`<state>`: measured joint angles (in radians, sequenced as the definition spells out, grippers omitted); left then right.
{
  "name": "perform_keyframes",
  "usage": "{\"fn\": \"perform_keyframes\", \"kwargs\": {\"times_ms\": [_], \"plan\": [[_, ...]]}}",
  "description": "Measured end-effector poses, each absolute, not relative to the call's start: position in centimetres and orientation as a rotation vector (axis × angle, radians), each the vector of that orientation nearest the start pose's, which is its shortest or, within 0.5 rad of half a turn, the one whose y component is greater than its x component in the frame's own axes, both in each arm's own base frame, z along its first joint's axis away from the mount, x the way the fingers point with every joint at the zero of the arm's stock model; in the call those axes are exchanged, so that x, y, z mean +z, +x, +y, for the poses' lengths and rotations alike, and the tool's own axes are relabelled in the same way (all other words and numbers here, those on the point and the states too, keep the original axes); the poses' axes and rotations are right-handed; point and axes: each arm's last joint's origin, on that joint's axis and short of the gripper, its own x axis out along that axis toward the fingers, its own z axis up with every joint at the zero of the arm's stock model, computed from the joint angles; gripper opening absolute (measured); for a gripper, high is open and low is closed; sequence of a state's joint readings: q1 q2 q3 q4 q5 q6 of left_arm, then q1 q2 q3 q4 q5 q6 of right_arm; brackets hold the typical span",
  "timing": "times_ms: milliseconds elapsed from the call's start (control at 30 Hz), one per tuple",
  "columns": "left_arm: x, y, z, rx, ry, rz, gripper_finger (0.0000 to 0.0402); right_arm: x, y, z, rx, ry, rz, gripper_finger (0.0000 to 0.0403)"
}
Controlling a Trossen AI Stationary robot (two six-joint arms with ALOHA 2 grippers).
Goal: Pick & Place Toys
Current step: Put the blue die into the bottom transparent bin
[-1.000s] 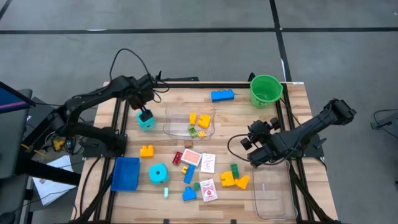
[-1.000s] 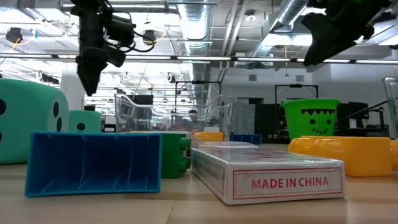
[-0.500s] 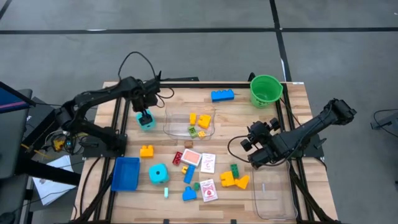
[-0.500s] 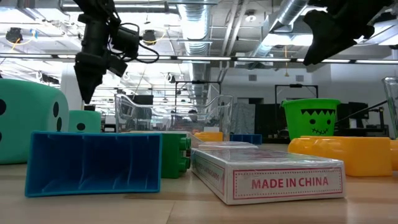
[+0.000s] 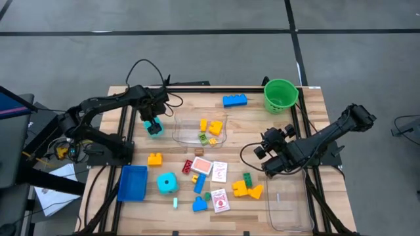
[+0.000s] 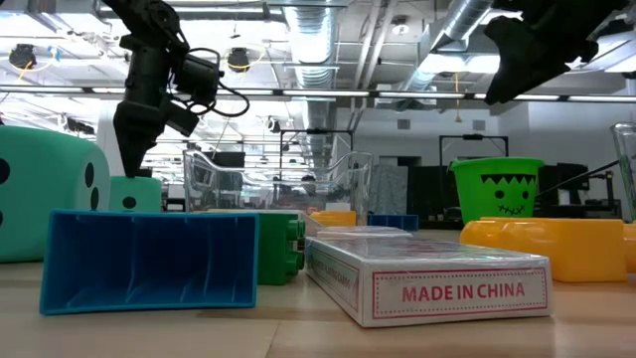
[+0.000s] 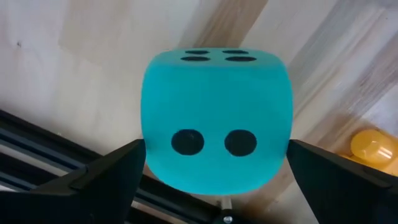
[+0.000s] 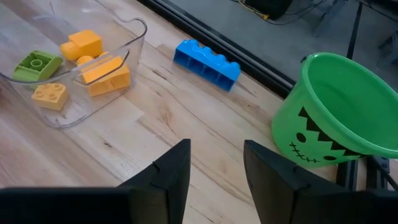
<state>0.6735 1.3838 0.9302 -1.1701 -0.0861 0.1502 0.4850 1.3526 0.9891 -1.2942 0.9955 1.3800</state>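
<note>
A teal black-dotted die [image 7: 216, 121] rests on the wood at the table's far left [image 5: 155, 126]. My left gripper [image 7: 217, 177] points down over it, open, with one finger on each side of the die and no touch that I can see; in the low view the left gripper [image 6: 134, 149] hangs just above the die [image 6: 134, 194]. My right gripper [image 8: 214, 168] hovers open and empty over the table's right part [image 5: 268, 145]. A second die [image 5: 167, 183], cards [image 5: 211, 169], and blue [image 5: 234, 100], orange [image 5: 155, 158] and yellow [image 5: 248, 190] bricks lie scattered.
A clear tub [image 5: 200, 130] holding yellow and green bricks stands mid-table beside the die. A green bucket [image 5: 281, 95] is at the far right, a blue tray [image 5: 133, 182] near left, another clear tub [image 5: 287, 206] near right. A black frame rail [image 7: 37, 149] runs beside the die.
My left gripper has sunk toward the teal die at the far left, staying open and pointing down. The die has not moved.
</note>
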Motion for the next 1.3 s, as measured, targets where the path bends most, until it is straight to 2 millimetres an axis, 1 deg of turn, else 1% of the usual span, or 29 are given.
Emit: {"fn": "perform_keyframes", "kwargs": {"times_ms": [133, 867, 1067, 1200, 1300], "plan": [[21.0, 16.4, 13.4, 0.469, -0.358, 1.616, 0.0386, 24.7, 19.4, 7.5, -1.017, 0.068, 0.663, 0.014], [21.0, 16.6, 13.6, 0.484, -0.355, 1.586, 0.0387, 24.7, 19.4, 7.5, -1.016, 0.071, 0.667, 0.014], [20.9, 16.7, 13.6, 0.475, -0.378, 1.565, 0.0387, 24.7, 19.4, 7.5, -1.016, 0.073, 0.669, 0.014], [20.6, 16.7, 13.6, 0.474, -0.385, 1.571, 0.0387, 24.7, 19.4, 7.5, -1.016, 0.073, 0.669, 0.014], [19.9, 16.5, 13.4, 0.475, -0.387, 1.575, 0.0386, 24.7, 19.4, 7.5, -1.016, 0.073, 0.669, 0.014]]}}
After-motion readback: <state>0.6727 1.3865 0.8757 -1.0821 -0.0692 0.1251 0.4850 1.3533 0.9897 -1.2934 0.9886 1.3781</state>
